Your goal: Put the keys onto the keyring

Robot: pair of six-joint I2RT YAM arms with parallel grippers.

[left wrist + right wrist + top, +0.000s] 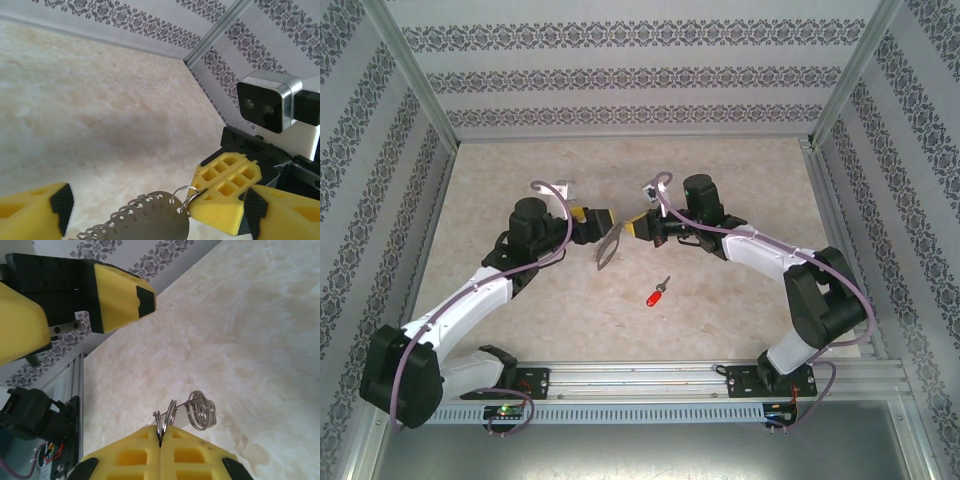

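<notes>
The keyring [608, 248], a flat grey metal plate with a row of wire rings along one edge, hangs tilted above the table between the two arms. My right gripper [628, 228] is shut on a small ring at its upper end; its yellow fingers [227, 190] pinch that ring, and the pinch [161, 432] shows close up with the other rings [200, 410] just beyond. My left gripper [600, 225] is open, its fingertips [61, 205] standing apart on either side of the plate [145, 222]. The key [654, 295], red-headed with a short silver shaft, lies alone on the table.
An aluminium rail [650, 380] carrying both arm bases runs along the near edge. Patterned walls [620, 60] with metal corner posts close in the beige table on three sides. The right wrist camera [265, 107] sits close to my left fingers.
</notes>
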